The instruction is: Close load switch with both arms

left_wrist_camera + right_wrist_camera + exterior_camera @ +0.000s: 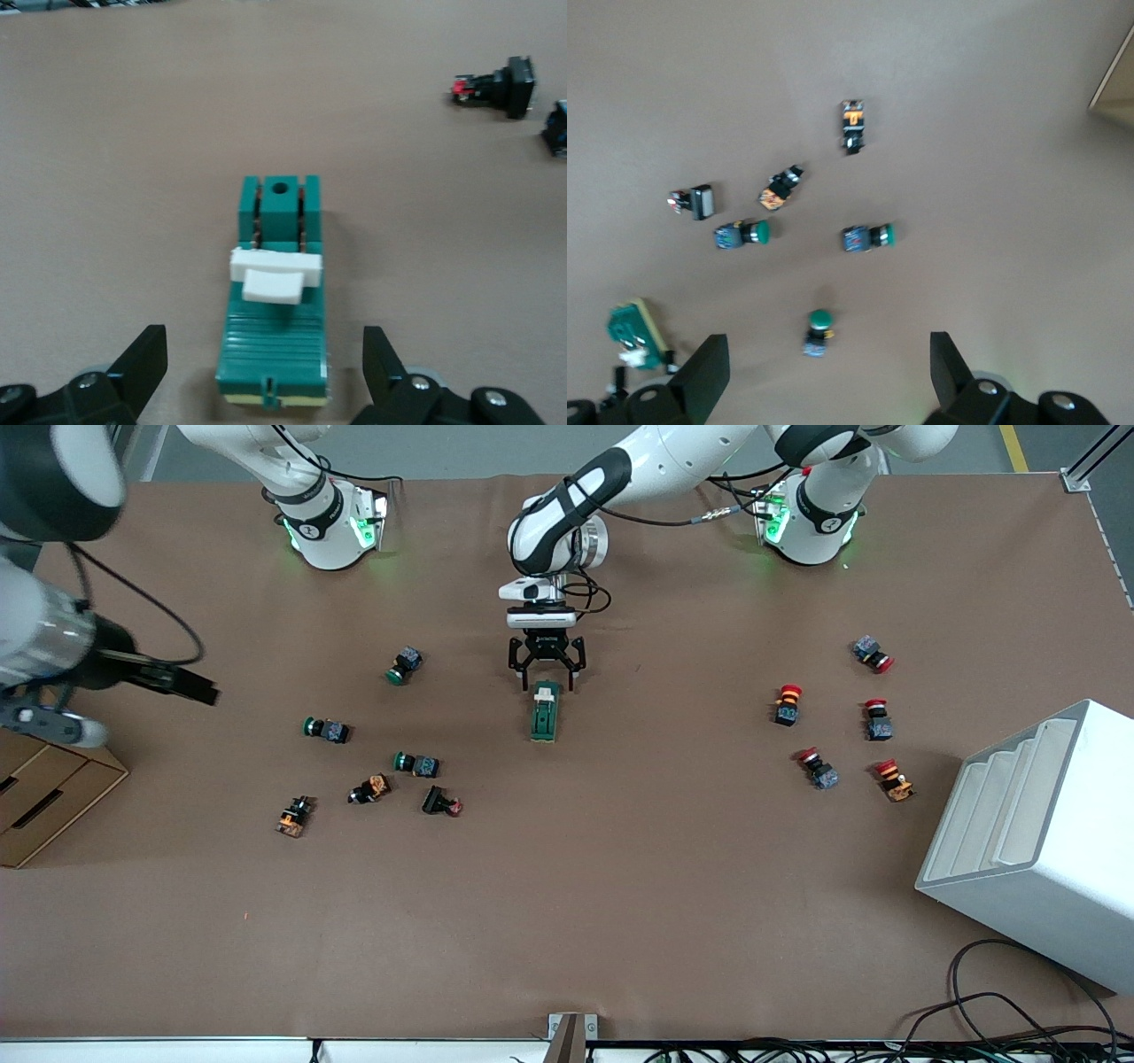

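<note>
We are looking at the load switch [545, 712], a dark green block with a ribbed end, a pale strip along its base and a white lever piece [273, 274] crossing its top. It is lying flat on the brown table [620, 886] at mid-table, between the cluster of green-capped push buttons [326, 730] toward the right arm's end and the red-capped push buttons [787, 703] toward the left arm's end.

Its long axis is running from the robots' bases toward the front camera. In the left wrist view the ribbed end is pointing at the gripper, and the end with a round hole [281, 188] is pointing away from it.

The left gripper [545, 675] is hanging low over the switch's base-side end, fingers spread wide, one on each side and apart from the block. We are seeing gaps between each finger [142, 363] and the green body.

The right gripper [190, 685] is up over the right arm's end of the table, near a cardboard box [49, 793], fingers wide apart with nothing between them. That arm is moving.

The right arm is cut off by the frame edge in the front view. In the right wrist view the switch is showing only at the corner, blurred. A white stepped bin [1036, 841] is sitting at the left arm's end.
</note>
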{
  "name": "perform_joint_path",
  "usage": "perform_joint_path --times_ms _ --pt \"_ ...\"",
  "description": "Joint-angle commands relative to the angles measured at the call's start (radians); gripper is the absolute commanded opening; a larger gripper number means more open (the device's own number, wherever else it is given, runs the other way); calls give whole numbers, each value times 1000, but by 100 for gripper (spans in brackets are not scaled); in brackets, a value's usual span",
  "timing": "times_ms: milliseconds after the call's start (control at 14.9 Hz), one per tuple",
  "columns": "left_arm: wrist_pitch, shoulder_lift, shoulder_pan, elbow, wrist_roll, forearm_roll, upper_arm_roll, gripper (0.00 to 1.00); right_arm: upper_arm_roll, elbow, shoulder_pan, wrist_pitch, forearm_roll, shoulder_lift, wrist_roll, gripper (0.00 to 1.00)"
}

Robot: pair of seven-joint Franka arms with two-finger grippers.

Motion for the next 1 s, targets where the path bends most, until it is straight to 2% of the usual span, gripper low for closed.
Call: perform_joint_path --times_ms 0,268,469,937 --pt "-33 5 -12 -2 -18 27 -1 98 -5 -24 99 46 15 24 243 100" --pt "-53 17 -24 1 -58 73 11 98 -3 -123 271 173 28 25 605 100" --pt "-133 62 -32 6 -170 175 11 98 -3 -195 391 301 30 56 824 100" --pt "-193 119 -56 32 -222 214 11 98 -5 -214 587 535 31 252 1144 100"
